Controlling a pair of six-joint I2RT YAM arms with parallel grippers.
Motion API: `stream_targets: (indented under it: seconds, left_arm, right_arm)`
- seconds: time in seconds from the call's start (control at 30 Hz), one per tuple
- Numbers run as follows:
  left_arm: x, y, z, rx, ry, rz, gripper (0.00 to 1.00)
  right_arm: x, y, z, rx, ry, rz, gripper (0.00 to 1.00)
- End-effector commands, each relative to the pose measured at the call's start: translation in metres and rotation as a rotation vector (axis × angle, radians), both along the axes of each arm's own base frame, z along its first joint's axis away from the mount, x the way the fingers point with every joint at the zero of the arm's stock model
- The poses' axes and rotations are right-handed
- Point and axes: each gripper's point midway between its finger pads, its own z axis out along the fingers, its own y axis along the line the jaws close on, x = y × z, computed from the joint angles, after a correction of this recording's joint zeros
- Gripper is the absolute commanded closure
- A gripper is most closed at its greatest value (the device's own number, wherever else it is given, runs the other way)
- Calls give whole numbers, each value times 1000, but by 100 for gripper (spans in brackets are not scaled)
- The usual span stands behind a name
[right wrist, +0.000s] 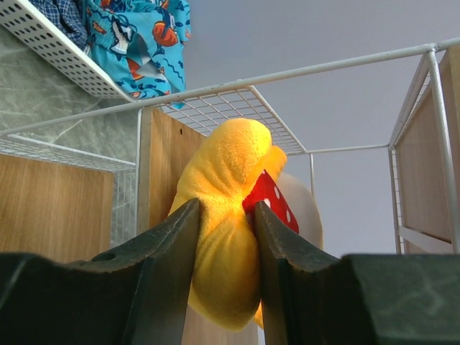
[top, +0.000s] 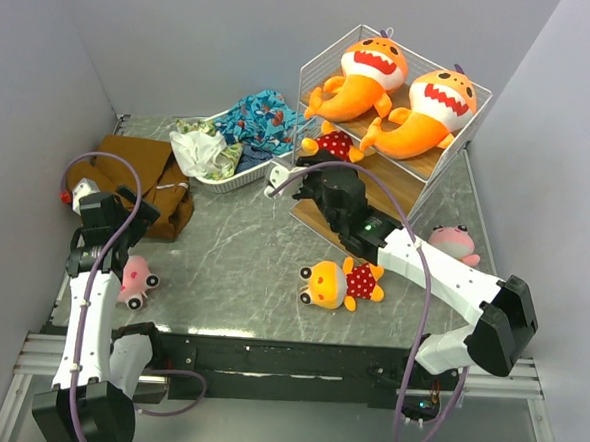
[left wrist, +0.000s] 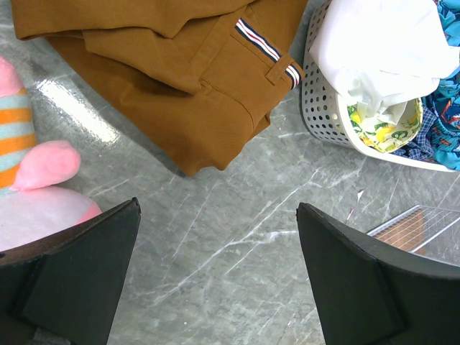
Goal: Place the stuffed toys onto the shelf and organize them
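Note:
Two orange shark plushes (top: 369,77) (top: 427,114) lie on the top tier of the white wire shelf (top: 414,188). My right gripper (top: 314,162) is shut on a yellow-headed doll in a red polka-dot dress (top: 332,143) (right wrist: 230,237), held at the shelf's middle tier. A second doll (top: 339,283) lies on the table. One pink plush (top: 455,241) lies to the right of the shelf. Another pink striped plush (top: 134,279) (left wrist: 32,180) lies by my left gripper (left wrist: 215,273), which is open and empty above the table.
A brown cloth (top: 147,177) (left wrist: 165,79) lies at the back left. A low white basket (top: 229,157) (left wrist: 323,108) holds blue and green patterned clothes (top: 256,118). Grey walls close in on the left, back and right.

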Motion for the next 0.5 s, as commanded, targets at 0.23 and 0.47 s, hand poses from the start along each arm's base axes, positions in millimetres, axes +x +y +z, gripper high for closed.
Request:
stream_targets:
  seconds: [0.23, 0.47]
  left_arm:
    - [2, 1, 10, 30, -42, -12, 4]
    - [3, 1, 11, 30, -45, -13, 4]
  right_arm:
    - [-4, -2, 14, 67, -14, 19, 50]
    - [-20, 0, 26, 104, 0, 80, 43]
